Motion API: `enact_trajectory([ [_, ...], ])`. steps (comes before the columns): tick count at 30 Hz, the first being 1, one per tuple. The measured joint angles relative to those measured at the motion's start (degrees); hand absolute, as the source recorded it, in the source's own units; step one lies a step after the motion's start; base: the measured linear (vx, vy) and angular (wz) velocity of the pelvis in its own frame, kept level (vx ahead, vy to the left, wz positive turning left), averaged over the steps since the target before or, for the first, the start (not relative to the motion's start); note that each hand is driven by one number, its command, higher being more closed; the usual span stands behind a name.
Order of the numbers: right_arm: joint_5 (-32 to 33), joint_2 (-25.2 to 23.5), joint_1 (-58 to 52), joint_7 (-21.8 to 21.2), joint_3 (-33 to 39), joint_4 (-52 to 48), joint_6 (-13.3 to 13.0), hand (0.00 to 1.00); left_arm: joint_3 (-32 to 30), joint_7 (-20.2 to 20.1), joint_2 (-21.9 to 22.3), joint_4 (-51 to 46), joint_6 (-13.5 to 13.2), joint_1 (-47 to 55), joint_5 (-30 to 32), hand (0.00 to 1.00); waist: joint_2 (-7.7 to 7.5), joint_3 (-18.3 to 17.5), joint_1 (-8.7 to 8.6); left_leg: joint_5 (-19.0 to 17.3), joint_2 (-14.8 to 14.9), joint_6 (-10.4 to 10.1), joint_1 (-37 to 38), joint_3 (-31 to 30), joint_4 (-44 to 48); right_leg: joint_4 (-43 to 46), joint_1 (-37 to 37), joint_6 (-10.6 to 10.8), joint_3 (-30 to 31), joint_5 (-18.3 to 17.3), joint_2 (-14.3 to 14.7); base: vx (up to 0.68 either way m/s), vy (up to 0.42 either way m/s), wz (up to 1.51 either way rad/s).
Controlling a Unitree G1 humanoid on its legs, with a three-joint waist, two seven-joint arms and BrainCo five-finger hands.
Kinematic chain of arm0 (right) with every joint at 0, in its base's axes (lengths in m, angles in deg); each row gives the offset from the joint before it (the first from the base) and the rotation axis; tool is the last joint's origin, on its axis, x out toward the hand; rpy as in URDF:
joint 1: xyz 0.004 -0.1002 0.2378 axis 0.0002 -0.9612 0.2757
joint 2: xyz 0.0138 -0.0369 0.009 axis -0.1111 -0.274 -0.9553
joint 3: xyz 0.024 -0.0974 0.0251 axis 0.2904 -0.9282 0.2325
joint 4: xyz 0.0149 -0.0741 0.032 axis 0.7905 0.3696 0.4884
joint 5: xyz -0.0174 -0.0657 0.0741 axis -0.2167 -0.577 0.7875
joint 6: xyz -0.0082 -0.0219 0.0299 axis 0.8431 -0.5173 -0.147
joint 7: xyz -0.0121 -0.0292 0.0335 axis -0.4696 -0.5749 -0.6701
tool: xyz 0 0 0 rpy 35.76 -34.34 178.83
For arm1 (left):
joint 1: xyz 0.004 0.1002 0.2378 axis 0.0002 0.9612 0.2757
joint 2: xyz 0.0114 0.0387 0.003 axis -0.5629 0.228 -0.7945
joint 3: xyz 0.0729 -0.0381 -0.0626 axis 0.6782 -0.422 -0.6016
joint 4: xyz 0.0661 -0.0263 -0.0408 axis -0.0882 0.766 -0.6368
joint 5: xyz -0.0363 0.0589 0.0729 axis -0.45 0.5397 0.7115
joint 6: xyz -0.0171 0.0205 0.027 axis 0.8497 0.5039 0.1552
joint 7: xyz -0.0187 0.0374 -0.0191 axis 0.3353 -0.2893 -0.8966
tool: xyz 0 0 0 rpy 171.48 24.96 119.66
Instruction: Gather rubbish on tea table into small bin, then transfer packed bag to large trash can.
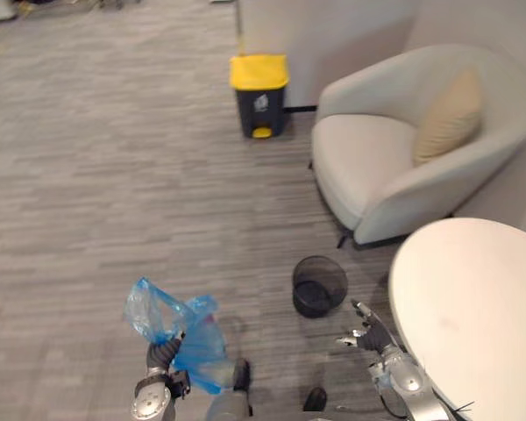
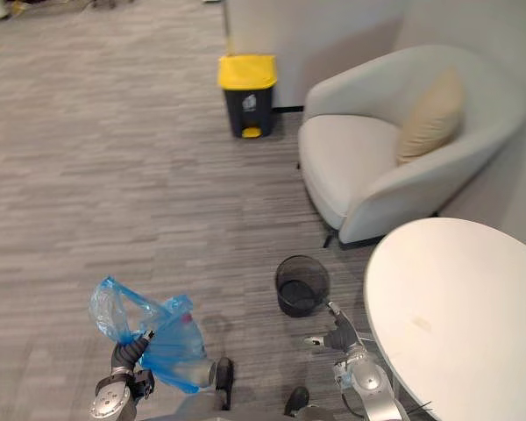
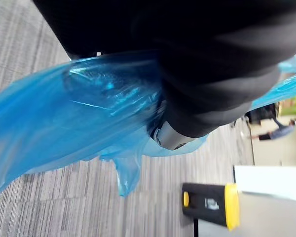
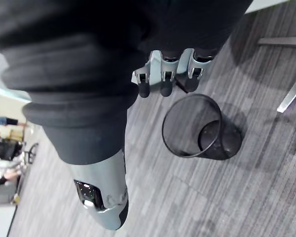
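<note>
Bag (image 1: pixel 171 329) of crinkled blue plastic hangs at the robot's lower left, off the floor (image 1: pixel 114 175) and gathered at its neck in the left hand (image 1: pixel 162 355). That hand's fingers are curled round the bunched plastic. The loose top flares above the grip and the fuller part sags below. Holding it by the neck keeps the mouth closed, so the contents should stay in while it is carried.

The small bin (image 1: pixel 319 285), a dark mesh one, stands upright on the floor just beside the white round desk (image 1: pixel 473 307), and no liner is visible inside it. That fits the bag having been packed and taken out, so I judge the gathering step done and the carry to be the step in hand.

The right hand (image 1: pixel 368 333) hovers near the bin and the desk's edge. Its fingers (image 4: pixel 163 74) are loosely spread and hold nothing, which leaves it free to steady the bag or lift a lid.

The large can (image 1: pixel 259 95), dark with a yellow lid, stands against the wall well apart from the bag, to the left of a pale armchair (image 1: pixel 377 167). Its lid looks shut, so it will probably have to be opened before the bag goes in. The thin plastic could slip or tear if the grip loosens on the way.
</note>
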Motion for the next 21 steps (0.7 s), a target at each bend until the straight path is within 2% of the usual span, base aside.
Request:
enact_trajectory([
  [1,0.0,0.1,0.3,0.3,0.2,0.3,0.0,0.00,0.0,0.0,0.0,0.2,0.0,-0.1,0.0,1.00,-0.02,0.1,0.01,0.1,0.6,0.1,0.0,2.4,0.3,0.8,0.0,0.2,-0.5,-0.3,-0.4,0.21,0.084,0.73],
  [2,0.0,0.0,1.6,0.8,0.2,1.9,0.0,0.00,-0.3,0.0,0.0,0.2,0.0,0.5,0.0,1.00,0.43,0.5,0.61,2.9,1.5,-1.5,-0.1,4.1,1.4,2.1,0.3,0.8,-1.0,-1.2,-0.8,0.20,0.088,0.29],
  [4,0.0,-0.9,3.2,1.0,0.2,3.0,0.1,0.00,-1.3,-0.1,-0.2,0.4,0.1,0.8,0.0,1.00,-0.60,1.1,1.36,1.8,0.6,-2.1,0.1,4.3,2.8,3.1,0.6,1.7,-0.6,-1.9,-1.9,0.18,0.085,0.11],
  [7,-0.1,-2.0,5.6,1.1,0.1,5.0,0.2,0.00,-1.8,-0.5,-0.2,0.4,0.1,1.4,-0.4,1.00,-1.66,2.7,1.78,-5.3,-0.4,-1.0,-1.4,4.4,10.9,7.6,1.2,3.8,-0.2,-4.6,-5.4,0.17,0.117,0.08],
  [8,-0.2,-1.9,6.2,1.2,0.3,6.5,0.3,0.00,-1.8,-1.2,-0.2,0.2,0.1,2.4,-0.5,1.00,-2.14,3.2,1.69,-10.1,-1.1,-0.7,-2.0,4.2,16.6,13.5,1.1,5.0,0.5,-7.6,-8.7,0.20,0.182,0.06],
  [9,-0.2,-1.9,6.1,1.2,0.7,6.9,0.5,0.00,-1.8,-1.2,-0.2,0.2,0.1,2.6,-0.5,1.00,-2.15,3.5,1.59,-11.9,-1.3,-0.9,-2.1,3.7,18.3,16.6,0.9,5.1,1.1,-8.2,-10.0,0.15,0.135,0.13],
  [10,-0.3,-1.8,5.9,1.7,1.3,7.5,1.1,0.00,-1.7,-1.3,-0.3,0.2,0.2,3.0,-0.5,1.00,-2.15,3.9,1.47,-13.9,-1.7,-0.7,-2.0,3.4,20.4,23.9,-1.2,3.8,3.7,-8.2,-12.4,0.12,0.121,0.24],
  [11,-0.3,-1.7,5.7,2.0,1.7,8.1,1.4,0.00,-1.7,-1.3,-0.5,0.0,0.2,3.1,-0.5,1.00,-2.08,4.4,1.00,-15.3,-2.5,-0.2,-1.8,2.9,21.8,32.0,-4.9,0.6,8.9,-6.5,-13.8,0.28,0.153,0.54],
  [12,-0.3,-2.0,5.3,2.1,1.9,8.6,1.6,0.00,-1.7,-1.2,-2.1,-0.9,0.2,2.9,-0.5,1.00,-1.85,5.9,-0.15,-16.7,-2.5,0.7,-0.3,0.4,22.7,42.2,-10.7,0.5,18.1,-5.2,-13.3,0.31,0.145,0.66],
  [13,-0.2,-2.4,5.1,2.1,1.9,8.7,1.8,0.00,-1.7,-1.2,-3.2,-0.9,0.2,2.6,-0.5,1.00,-1.73,6.4,-0.87,-17.3,-2.5,0.7,0.1,-0.8,22.6,43.1,-12.9,2.4,20.4,-8.4,-11.2,0.29,0.069,0.63],
  [15,-0.2,-2.7,5.2,2.2,2.0,8.6,1.7,0.00,-1.7,-1.1,-4.4,-0.9,0.2,2.0,-0.5,1.00,-2.29,6.9,-1.58,-18.1,-2.6,0.7,1.6,-2.4,21.4,38.8,-16.2,1.7,20.9,-10.3,-8.4,0.26,0.007,0.43],
  [17,-0.1,-2.7,5.3,2.3,3.2,8.6,1.8,0.00,-1.5,-1.2,-4.7,-0.8,0.2,0.6,-0.5,1.00,-2.05,7.4,-1.62,-19.2,-2.8,0.6,3.9,-3.6,20.2,30.6,-19.1,2.2,19.4,-9.7,-6.5,0.37,-0.017,0.41],
  [18,0.1,-2.6,5.3,2.3,3.6,8.6,2.0,0.00,-1.1,-1.2,-4.5,-0.7,0.2,-0.6,-0.5,1.00,-1.67,7.7,-1.80,-19.9,-2.9,0.0,6.2,-4.6,18.7,22.7,-20.0,3.1,18.4,-7.5,-5.4,0.40,-0.039,0.56],
  [19,0.3,-2.6,5.2,2.3,3.6,8.6,2.2,0.00,-1.1,-1.1,-4.4,-0.7,0.1,-1.9,-0.5,1.00,-1.73,7.9,-2.04,-20.1,-3.1,-1.1,8.6,-5.6,17.5,14.2,-19.8,3.2,17.8,-3.7,-4.1,0.43,-0.063,0.62],
  [20,0.4,-2.5,5.2,2.3,3.7,8.6,2.3,0.00,-1.1,-1.1,-4.4,-0.7,0.1,-2.1,-0.5,1.00,-1.86,7.9,-2.24,-20.8,-3.2,-2.0,9.4,-6.3,17.4,11.6,-19.7,2.9,18.1,-2.1,-3.4,0.42,-0.118,0.80],
  [21,0.5,-2.5,5.2,2.4,3.8,8.6,2.3,0.00,-1.1,-1.1,-4.5,-0.7,0.1,-2.9,-0.4,1.00,-2.01,7.9,-3.10,-22.7,-3.3,-3.2,11.1,-8.3,17.7,9.9,-20.1,1.2,19.1,1.3,-3.0,0.70,-0.268,0.99],
])
